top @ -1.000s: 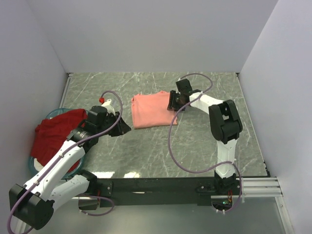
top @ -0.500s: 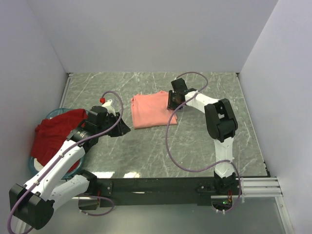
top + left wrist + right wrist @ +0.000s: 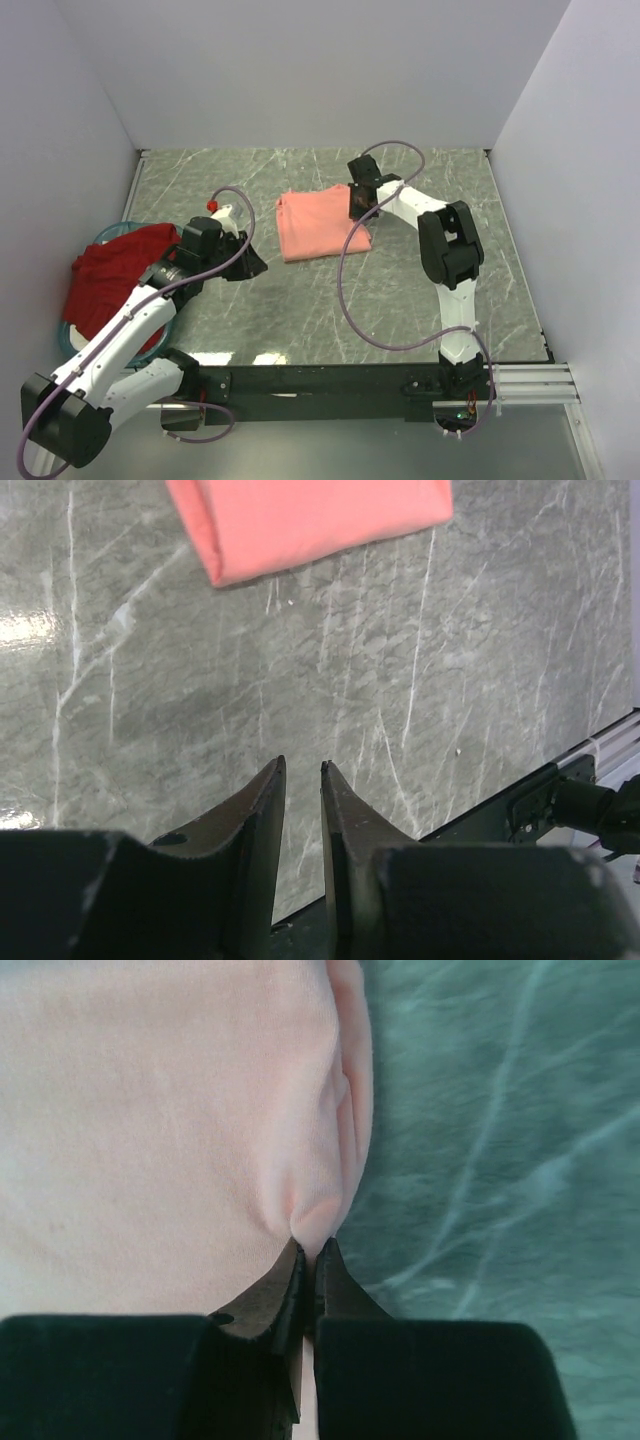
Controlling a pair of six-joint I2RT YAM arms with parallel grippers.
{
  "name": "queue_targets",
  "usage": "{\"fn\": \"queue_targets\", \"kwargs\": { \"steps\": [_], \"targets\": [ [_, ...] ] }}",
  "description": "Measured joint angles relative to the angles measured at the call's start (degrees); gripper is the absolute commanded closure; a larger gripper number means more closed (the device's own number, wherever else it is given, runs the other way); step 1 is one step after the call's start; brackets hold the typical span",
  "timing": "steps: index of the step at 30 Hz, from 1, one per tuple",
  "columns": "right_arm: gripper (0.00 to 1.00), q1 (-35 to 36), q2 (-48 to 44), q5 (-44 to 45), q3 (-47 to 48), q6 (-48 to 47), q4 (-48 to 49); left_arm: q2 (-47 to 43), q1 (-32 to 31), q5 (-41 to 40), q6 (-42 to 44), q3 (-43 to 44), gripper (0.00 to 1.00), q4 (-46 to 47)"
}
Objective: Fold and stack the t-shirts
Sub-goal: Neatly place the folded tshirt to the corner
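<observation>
Marble table (image 3: 400,290), white-walled bay: one shirt folded, more left, nothing stacked.
Top view: salmon-pink shirt (image 3: 320,225) lay folded at centre, right gripper (image 3: 358,205) at its 3 o'clock edge; dark red shirt (image 3: 110,275) lay crumpled over teal basket (image 3: 63,335) at 9 o'clock. Left wrist: left gripper (image 3: 302,765) was narrowly parted and empty, salmon-pink shirt at 12 o'clock. Right wrist: jaws were clamped on that shirt's edge.

Folded salmon-pink t-shirt (image 3: 318,225) lies centrally; dark red t-shirt (image 3: 110,280) crumpled over basket (image 3: 110,230).

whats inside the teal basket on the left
A dark red t-shirt, bunched up and spilling over the rim of the teal basket. It covers the basket's floor, but a white cloth shows beneath it.
</observation>
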Motion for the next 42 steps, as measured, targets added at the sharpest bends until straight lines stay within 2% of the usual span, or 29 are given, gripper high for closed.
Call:
{"fn": "queue_targets", "kwargs": {
  "steps": [6, 21, 35, 42],
  "targets": [
    [1.0, -1.57, 0.68, 7.26, 4.26, -3.61, -4.15, 0.42, 0.04, -0.02, 0.9, 0.0, 0.75, -0.5],
    [1.0, -12.79, 12.24, 15.32, 24.11, -10.93, -11.76, 3.74, 0.07, 0.07, 2.16, 0.02, 0.77, -0.83],
    [1.0, -25.22, 19.41, 20.98, 35.63, -20.24, -11.23, 5.86, 0.07, 0.24, 2.19, 0.02, 0.78, -0.74],
    [1.0, -28.96, 20.44, 22.75, 39.04, -24.68, -7.8, 7.56, 0.07, 0.22, 2.19, 0.02, 0.79, -0.79]
  ]
}}
